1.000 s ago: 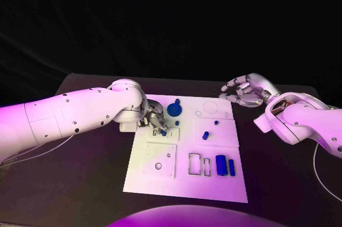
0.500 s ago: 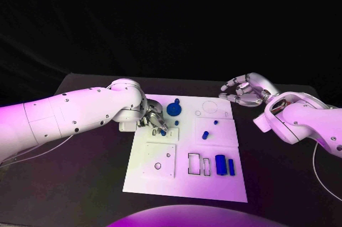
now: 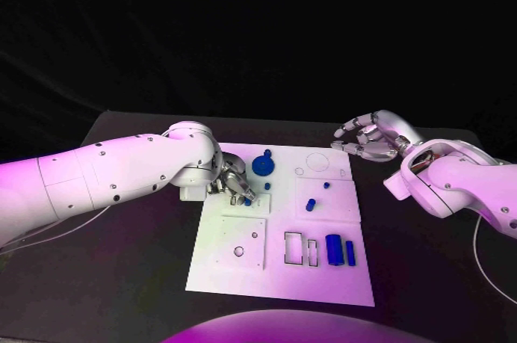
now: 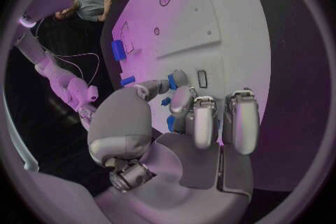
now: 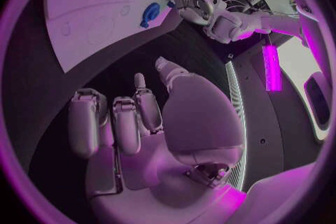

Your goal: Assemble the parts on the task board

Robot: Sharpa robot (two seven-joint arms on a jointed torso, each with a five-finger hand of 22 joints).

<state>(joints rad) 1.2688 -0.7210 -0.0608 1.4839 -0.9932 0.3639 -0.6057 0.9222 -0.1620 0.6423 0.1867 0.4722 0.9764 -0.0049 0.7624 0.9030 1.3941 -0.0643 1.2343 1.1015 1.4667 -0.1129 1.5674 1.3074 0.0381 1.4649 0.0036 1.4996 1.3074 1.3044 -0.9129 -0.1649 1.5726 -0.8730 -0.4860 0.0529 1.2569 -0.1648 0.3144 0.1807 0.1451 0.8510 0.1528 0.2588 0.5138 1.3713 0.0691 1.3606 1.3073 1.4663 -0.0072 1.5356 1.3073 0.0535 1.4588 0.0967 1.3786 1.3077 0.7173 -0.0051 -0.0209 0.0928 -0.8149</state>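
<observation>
Head view: left hand (image 3: 233,183) pinching a small blue part (image 3: 248,201) at the board (image 3: 243,272) — early stage.
Right hand (image 3: 366,139) hovering off-board, fingers curled, holding nothing; most parts, e.g. two cylinders (image 3: 341,250), lying loose — assy mostly left.

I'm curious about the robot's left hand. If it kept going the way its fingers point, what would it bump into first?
Probably the small blue part right at its fingertips, then the task board under it. The left hand looks almost on it already, though depth is hard to judge.

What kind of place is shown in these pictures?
Probably a robot test lab or demo stand: a black table before a dark backdrop, a white task board with small blue parts, and two white arms with silver hands.
</observation>
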